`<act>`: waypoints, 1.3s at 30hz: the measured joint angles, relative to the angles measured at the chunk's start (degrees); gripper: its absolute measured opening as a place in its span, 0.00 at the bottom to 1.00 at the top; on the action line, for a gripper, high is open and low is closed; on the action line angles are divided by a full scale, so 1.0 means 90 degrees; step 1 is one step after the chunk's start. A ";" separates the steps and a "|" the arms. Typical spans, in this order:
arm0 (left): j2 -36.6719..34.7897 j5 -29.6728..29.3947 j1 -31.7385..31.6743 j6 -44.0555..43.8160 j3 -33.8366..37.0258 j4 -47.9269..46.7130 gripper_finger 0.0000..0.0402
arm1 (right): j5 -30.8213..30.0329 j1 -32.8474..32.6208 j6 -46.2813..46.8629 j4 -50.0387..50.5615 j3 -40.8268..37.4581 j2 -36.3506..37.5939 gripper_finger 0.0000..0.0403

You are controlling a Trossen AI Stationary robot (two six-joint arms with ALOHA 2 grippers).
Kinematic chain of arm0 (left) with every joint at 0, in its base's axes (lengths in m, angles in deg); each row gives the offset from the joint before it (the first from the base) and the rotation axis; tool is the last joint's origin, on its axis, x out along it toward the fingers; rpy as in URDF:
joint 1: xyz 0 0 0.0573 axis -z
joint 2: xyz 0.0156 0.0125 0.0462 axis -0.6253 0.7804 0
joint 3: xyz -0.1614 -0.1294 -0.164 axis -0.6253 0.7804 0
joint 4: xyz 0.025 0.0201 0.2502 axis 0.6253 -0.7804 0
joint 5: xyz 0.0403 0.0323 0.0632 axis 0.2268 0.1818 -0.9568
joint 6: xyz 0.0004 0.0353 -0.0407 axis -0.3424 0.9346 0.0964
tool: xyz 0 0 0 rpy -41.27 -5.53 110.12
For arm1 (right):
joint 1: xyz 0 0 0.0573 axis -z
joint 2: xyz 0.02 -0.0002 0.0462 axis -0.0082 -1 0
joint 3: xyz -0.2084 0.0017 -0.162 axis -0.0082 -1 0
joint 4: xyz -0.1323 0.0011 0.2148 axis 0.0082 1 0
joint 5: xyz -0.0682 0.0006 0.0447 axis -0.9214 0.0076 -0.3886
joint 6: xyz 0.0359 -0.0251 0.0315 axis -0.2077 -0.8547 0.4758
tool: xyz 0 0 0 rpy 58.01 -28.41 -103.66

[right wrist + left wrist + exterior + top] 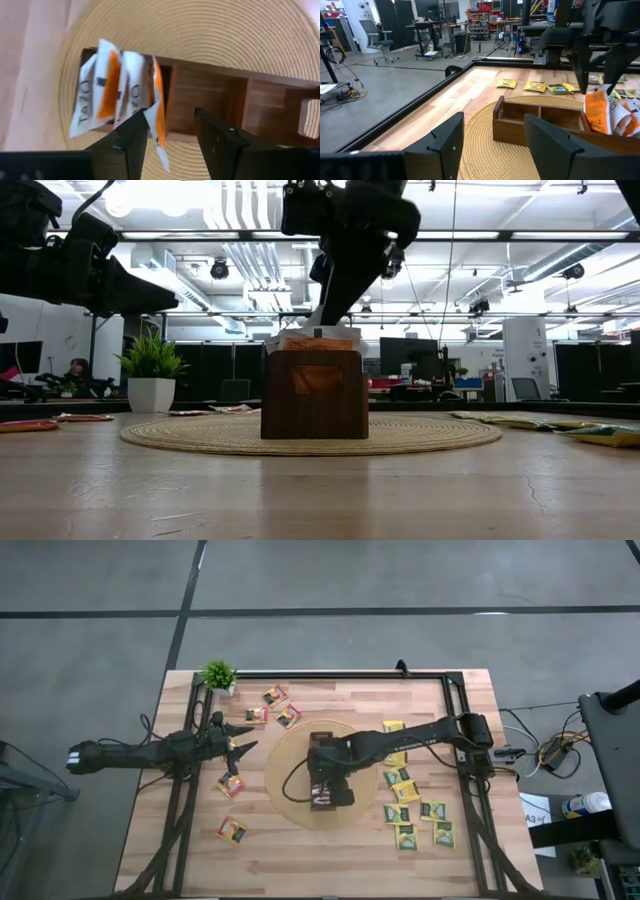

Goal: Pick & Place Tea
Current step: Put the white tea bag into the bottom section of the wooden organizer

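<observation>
- High view: right gripper (322, 798) hangs over the long narrow brown wooden box (323, 772) on the round woven straw mat (290, 755). Left gripper (243, 746) waits wide beside the mat. Loose sachets lie on the wooden table (330, 850).
- Low view: box end-on, orange-and-white tea sachets (318, 335) standing out of its top.
- Left wrist view: neighbouring compartments bare.
- Right wrist view: fingers parted, one sachet edge between them, unclamped. Judged: placing step; next, stay at the box's filled end, close at the sachets there.

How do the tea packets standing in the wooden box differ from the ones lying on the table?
The packets in the box stand on edge, packed together in one end compartment; the loose packets lie flat, spread apart on the table. The boxed ones are orange and white; many loose ones are yellow and green. All are small, flat sachets.
</observation>
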 joint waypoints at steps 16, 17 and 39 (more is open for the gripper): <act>0.0000 0.0001 0.0000 -0.0002 0.0001 0.0000 0.50 | -0.0014 0.0016 0.0146 -0.3561 -0.3079 0.2308 0.40; 0.0002 0.0002 0.0000 0.0000 0.0001 0.0000 0.50 | -0.0013 0.0016 0.0175 -0.3877 -0.3323 0.2442 0.40; 0.0071 0.0000 0.0002 -0.0002 0.0002 0.0000 0.50 | 0.0583 -0.0016 -0.0005 -0.6117 -0.4782 0.2089 0.40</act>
